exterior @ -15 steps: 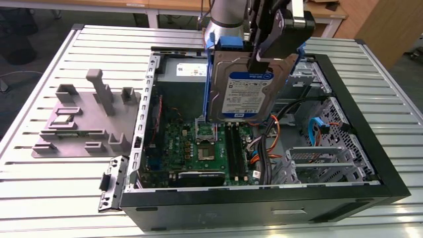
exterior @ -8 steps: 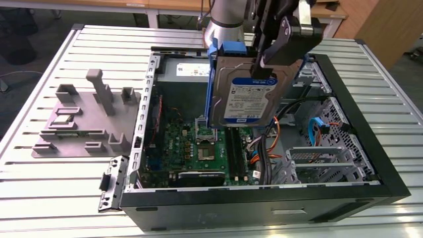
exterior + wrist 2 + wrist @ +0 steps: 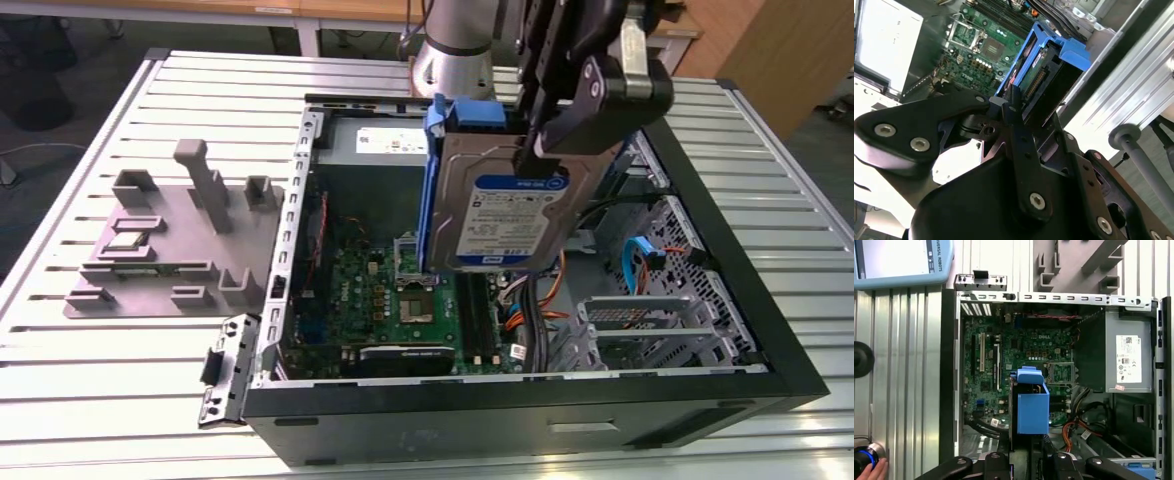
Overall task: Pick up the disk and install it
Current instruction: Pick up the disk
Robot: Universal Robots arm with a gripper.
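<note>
The gripper has its black fingers pinched on the disk, clamping its top end. The disk hangs upright on edge, label facing the exterior camera, its blue bracket wrapping the edges. It is lifted clear inside the opening of the computer case, which lies on its side on the slatted table. Looking straight down in the first wrist view, the bracket's blue edge sits over the green motherboard, just beside the processor socket. The grey power supply with its white sticker is off to one side. The metal drive cage sits in the case's corner, apart from the disk. A grey fixture stands on the table beside the case. A person's hand rests at the table edge.
</note>
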